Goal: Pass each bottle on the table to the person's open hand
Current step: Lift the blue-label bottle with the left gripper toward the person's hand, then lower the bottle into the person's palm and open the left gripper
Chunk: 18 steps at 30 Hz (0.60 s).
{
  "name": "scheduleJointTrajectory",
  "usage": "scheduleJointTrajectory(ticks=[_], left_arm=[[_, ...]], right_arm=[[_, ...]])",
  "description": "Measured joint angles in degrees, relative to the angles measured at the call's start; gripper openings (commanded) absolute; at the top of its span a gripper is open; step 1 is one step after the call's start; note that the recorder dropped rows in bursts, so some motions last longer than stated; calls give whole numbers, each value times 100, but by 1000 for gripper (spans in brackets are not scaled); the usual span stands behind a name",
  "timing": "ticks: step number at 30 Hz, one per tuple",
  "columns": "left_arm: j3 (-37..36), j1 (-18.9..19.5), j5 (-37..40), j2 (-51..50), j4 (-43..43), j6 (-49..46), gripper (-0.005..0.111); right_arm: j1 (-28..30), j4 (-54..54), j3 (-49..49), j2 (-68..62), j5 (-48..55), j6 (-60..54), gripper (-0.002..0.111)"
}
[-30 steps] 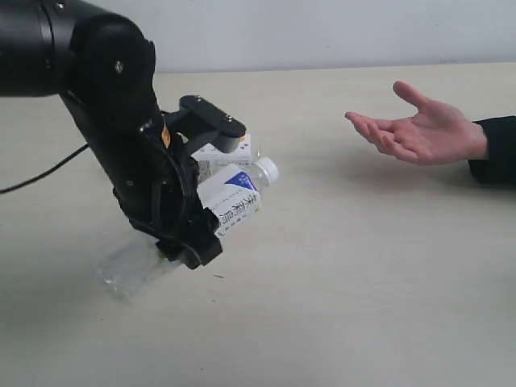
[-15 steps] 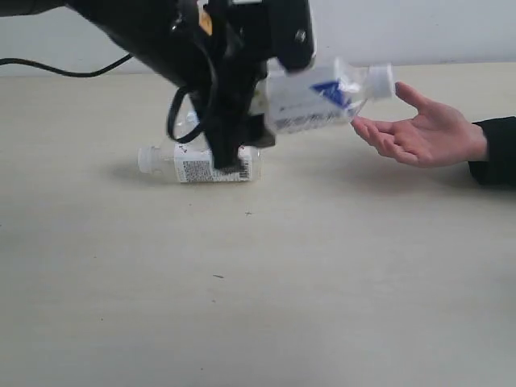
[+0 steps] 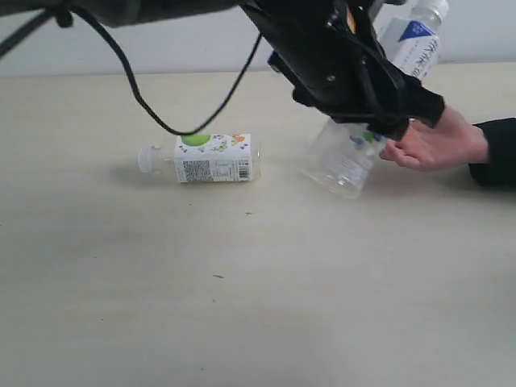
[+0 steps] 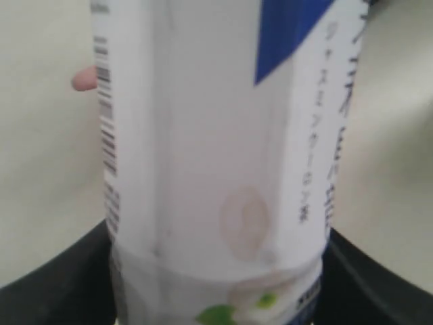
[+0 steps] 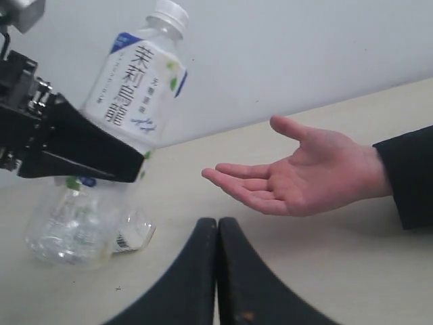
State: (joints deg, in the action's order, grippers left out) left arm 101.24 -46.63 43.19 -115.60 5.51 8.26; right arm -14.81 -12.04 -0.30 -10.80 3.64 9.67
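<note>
Between the jaws of my left claw (image 3: 385, 113): item one, blue-and-white bottle (image 3: 413, 40), clear plastic, white cap. The claw is clamped round the lower edge of its label. The cap tilts up and away from the claw, and the clear base hangs below it, off the table (image 3: 258, 322). It looks empty or nearly so (no liquid line shows), so I judge it light. The thin walls are likely to dent under a hard squeeze, and the smooth label film may slip. Best hold: the labelled middle, where the body runs straight, not the tapering neck.

Just beyond that claw: the person's open hand (image 3: 435, 147), palm up, near the bottle but not touching it as far as I can tell.

Well apart from the claw, on the side away from the hand: item two, green-and-white bottle (image 3: 211, 159), lying on its side on the table, cap pointing away from the claw. Round body, likely to roll; take it across the label.

Last entry, my right claw (image 5: 218, 271): jaws pressed together, holding nothing, pointed toward the hand and short of it.
</note>
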Motion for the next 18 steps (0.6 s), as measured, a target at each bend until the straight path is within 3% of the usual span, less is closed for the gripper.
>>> scheduleJointTrajectory(ticks=[6,8,11,13,18], left_arm=[[15,-557,-1876,-487,647,1998,1],[15,-690,-3062,-796,660,3037,1],[28,-750,-4175,-1133,681,4007,1],[42,-750,-4593,-1378,752,4372,1],[42,-678,-4711,-1792,875,4426,0]], right_arm=[[0,0,0,0,0,0,0],[0,0,0,0,0,0,0],[0,0,0,0,0,0,0],[0,0,0,0,0,0,0],[0,0,0,0,12,0,0]])
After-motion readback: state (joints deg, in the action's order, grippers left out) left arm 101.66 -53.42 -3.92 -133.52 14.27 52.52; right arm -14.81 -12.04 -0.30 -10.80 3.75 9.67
